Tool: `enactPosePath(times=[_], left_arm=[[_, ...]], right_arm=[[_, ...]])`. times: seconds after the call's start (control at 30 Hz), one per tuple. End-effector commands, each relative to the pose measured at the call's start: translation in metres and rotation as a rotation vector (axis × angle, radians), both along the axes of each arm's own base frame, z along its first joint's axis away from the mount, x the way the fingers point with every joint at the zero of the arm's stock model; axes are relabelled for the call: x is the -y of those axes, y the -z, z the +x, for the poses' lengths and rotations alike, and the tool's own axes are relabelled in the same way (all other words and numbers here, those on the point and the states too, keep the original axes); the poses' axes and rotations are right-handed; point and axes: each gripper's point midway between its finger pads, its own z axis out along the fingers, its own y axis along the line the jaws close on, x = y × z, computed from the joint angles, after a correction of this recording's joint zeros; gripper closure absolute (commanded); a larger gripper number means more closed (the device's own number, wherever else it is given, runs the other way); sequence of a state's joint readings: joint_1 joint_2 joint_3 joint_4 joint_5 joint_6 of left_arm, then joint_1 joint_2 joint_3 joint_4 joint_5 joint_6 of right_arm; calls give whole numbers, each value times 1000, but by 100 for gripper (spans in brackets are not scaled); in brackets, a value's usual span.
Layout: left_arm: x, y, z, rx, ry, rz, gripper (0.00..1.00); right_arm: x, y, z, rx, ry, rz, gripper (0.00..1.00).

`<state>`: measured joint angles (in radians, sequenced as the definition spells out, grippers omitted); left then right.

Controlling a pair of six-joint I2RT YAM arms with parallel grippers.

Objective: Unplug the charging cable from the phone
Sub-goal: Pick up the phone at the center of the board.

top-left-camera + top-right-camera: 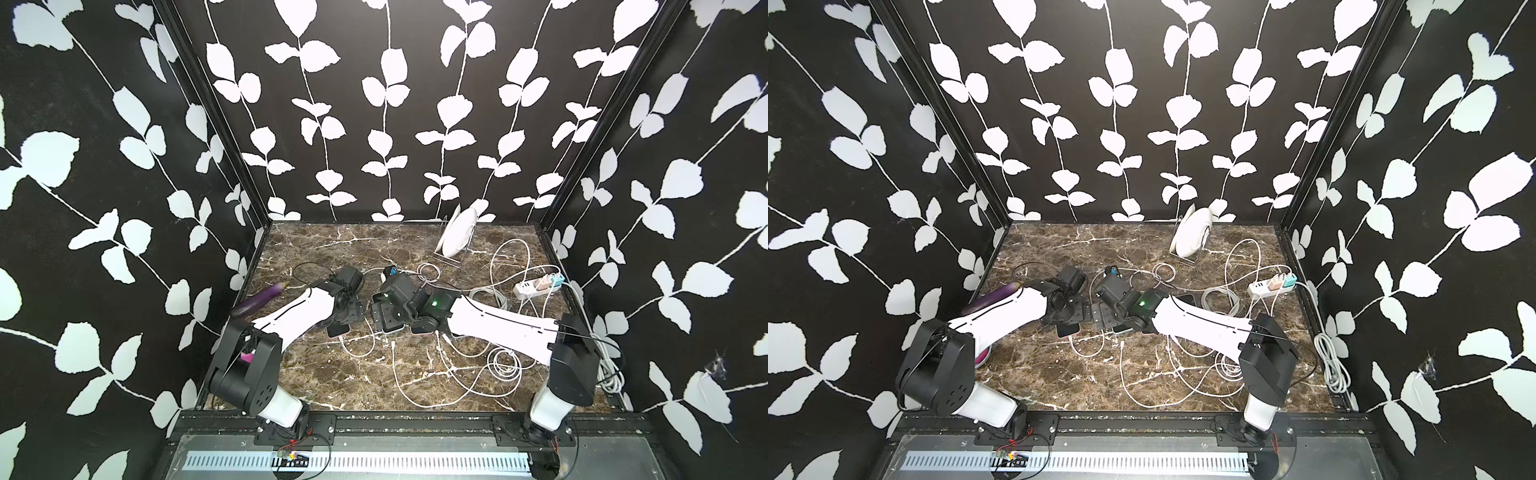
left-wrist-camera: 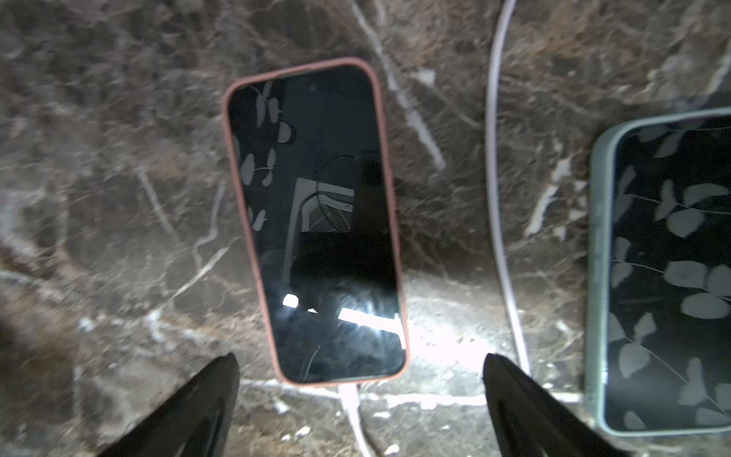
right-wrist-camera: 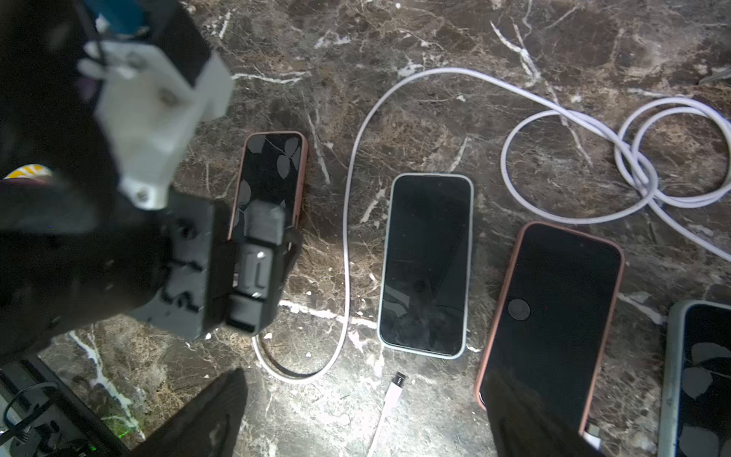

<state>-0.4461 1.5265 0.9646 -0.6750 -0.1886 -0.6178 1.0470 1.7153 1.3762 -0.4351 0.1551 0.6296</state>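
Pink-cased phone [image 2: 316, 221] flat on marble, white charging cable [image 2: 350, 399] seemingly plugged in, between left gripper [image 2: 360, 368] fingertips; fingers wide apart, holding nothing.

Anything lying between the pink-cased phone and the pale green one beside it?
Yes: in the left wrist view a white cable runs over the marble between the pink phone and the green phone, touching neither.

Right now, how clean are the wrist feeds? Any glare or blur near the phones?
Left wrist: motion-blurred table, a bright glare patch on the pink phone near its cable end, wall leaves mirrored in the screen. Right wrist: the phones are sharp, but the left arm up close is blurred and hides part of one phone.
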Motion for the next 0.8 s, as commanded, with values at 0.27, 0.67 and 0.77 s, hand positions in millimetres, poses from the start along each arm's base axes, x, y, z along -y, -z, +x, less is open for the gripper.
enactPosePath(times=[0.27,0.67,0.77], left_arm=[[-9,25,6,-57,-54,-60,2],[-22,29,15,-66,-88,-55,2],[-24,29,17,-66,-89,-64,2]], right_arm=[[3,-2,-26,48,-22,59,3],[-7,0,-32,44,-55,57,3],[-6,3,-33,41,-54,52,3]])
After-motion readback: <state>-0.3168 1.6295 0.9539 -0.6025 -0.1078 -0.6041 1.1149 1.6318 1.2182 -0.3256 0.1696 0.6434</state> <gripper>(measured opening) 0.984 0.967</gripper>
